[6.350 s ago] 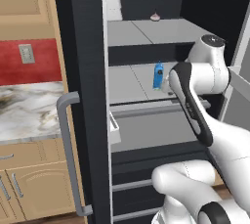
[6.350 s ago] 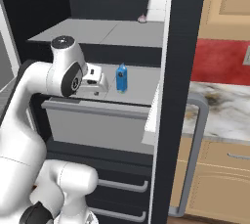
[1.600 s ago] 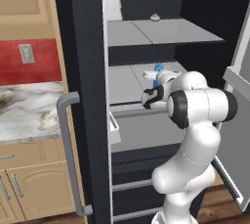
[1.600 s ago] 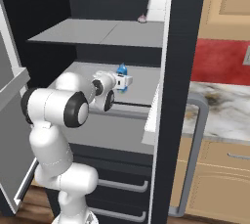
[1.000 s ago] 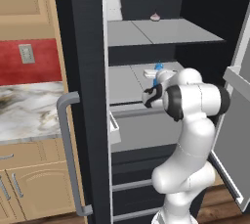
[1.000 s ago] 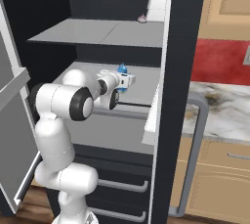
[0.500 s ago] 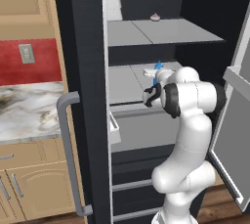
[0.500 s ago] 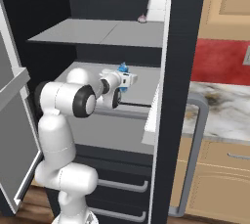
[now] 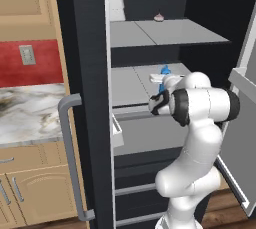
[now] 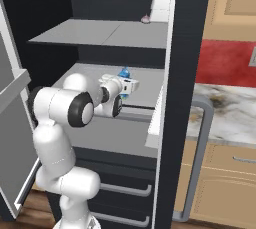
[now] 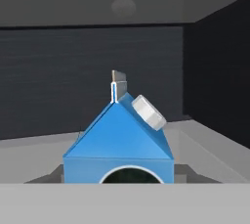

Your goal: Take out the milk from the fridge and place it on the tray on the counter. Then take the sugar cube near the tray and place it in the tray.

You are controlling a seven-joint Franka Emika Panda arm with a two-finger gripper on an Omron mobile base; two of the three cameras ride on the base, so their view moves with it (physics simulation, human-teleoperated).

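Hand view showed the milk (image 11: 118, 142) dead ahead on the middle shelf (image 9: 131, 85) of the open fridge (image 9: 87, 48). The gripper (image 10: 126, 86) appeared clenched on the milk, its fingertips visible on both sides of it low in the frame. The fetching step was underway; next it called for a lift clear of the shelf and withdrawal toward the bench (image 10: 227, 108).

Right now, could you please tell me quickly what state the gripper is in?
Gripper: reached in at the milk carton on the fridge shelf; whether it is closed on it cannot be told.
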